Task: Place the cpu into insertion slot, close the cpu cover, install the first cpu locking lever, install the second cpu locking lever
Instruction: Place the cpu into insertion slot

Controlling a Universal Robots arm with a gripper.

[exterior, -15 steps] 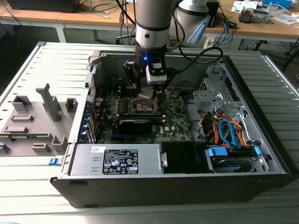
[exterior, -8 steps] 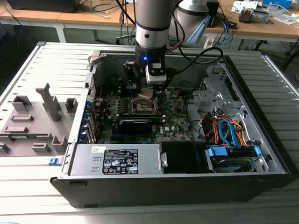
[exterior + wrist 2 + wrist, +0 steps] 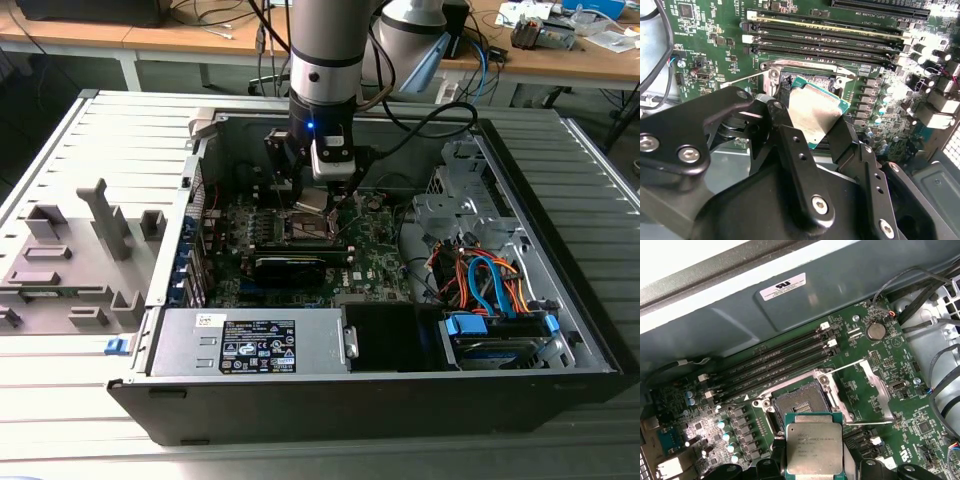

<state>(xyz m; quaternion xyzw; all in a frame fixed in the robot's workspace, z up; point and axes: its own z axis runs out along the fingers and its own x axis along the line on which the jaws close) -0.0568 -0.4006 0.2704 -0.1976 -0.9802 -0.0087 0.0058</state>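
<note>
Here, I am watching the gripper (image 3: pixel 812 127) pinching the cpu (image 3: pixel 816 111) by two opposite edges, one black finger (image 3: pixel 790 150) pressing on each side. All of this is happening inside an open computer case (image 3: pixel 350 405) lying on its side. The cpu is hanging just above the green motherboard (image 3: pixel 890 350). It is tilting in the second wrist view, its dull silver top facing the camera.

In the first wrist view it is overlapping one rim of the insertion slot (image 3: pixel 799 405) rather than covering it — the slot's dark square centre is showing bare, with nothing seated in it. A silvery plate that I am taking for the cpu cover (image 3: pixel 877 385) is standing swung open beside the slot. Two thin wire levers (image 3: pixel 867 423) are lying clear of the socket, unlatched. Long black memory slots (image 3: pixel 775 362) are running alongside.

I am judging the chip to be light, thin and stiff — it is not bending in the grip. Its metal top is looking smooth, so it could be slipping if squeezed weakly. The green border around the lid is narrow, leaving little to bear on. The underside and the socket's contacts are, I am guessing, the fragile parts. So the edges are the right place to be holding it, as the fingers are doing now, keeping off both faces.
</note>
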